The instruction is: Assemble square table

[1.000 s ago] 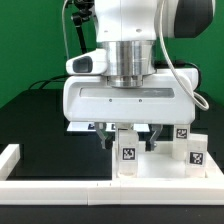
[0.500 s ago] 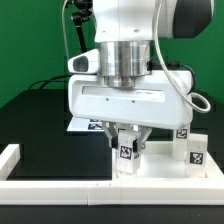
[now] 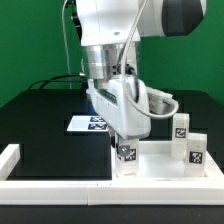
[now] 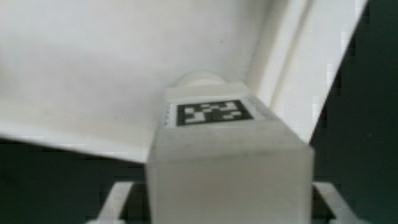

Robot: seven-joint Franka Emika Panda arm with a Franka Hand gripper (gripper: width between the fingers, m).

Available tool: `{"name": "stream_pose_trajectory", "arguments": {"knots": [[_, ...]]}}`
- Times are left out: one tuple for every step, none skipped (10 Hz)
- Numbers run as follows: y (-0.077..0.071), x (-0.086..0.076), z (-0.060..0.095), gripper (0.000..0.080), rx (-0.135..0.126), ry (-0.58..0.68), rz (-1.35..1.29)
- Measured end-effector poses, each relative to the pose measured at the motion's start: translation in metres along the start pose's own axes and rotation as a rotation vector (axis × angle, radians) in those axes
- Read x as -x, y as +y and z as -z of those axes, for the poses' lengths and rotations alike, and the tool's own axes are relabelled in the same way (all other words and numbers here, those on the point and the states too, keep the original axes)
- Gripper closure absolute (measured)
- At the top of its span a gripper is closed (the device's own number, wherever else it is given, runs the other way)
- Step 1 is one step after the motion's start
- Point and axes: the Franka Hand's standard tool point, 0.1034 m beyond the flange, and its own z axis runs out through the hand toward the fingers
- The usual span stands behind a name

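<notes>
White plastic fills most of what we see: the top (image 3: pixel 160 160) lies flat on the black table (image 3: pixel 40 125), close behind the long white rail (image 3: pixel 60 185). In the exterior view it sits on that view's right side, and its raised rim is visible.

The gripper (image 3: pixel 124 145) is above the corner of the top that is toward the exterior view's left. It pinches a leg (image 3: pixel 125 158) between its fingers. The long axis of this leg is upright, and its lower end stands at that corner; we judge that the coming move depends on the leg being straight over the corner hole, but the hole itself is hidden.

Two more legs (image 3: pixel 189 140) stand on the far side of the top from this corner. The marker board (image 3: pixel 88 124) lies behind the top.

The wrist view shows what the exterior view cannot: the tag on the leg (image 4: pixel 214 112) from near, with the rim (image 4: pixel 294 70) just beside it.
</notes>
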Motion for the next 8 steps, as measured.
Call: {"name": "stream_pose_trajectory", "arguments": {"knots": [[0.001, -0.001, 0.0, 0.0508, -0.005, -0.015, -0.133], [0.002, -0.001, -0.001, 0.0508, -0.003, -0.015, -0.184], [0.003, -0.002, -0.001, 0.0508, -0.004, -0.019, -0.318], [0.003, -0.002, -0.001, 0.0508, -0.003, -0.019, -0.355], [0.003, -0.002, -0.001, 0.0499, -0.003, -0.018, -0.33], [0.003, 0.0, -0.002, 0.0499, -0.003, -0.013, -0.269], [0.0, 0.009, -0.002, 0.0321, -0.004, 0.016, -0.09], [-0.003, 0.024, -0.002, 0.0189, 0.007, 0.039, 0.121]]}}
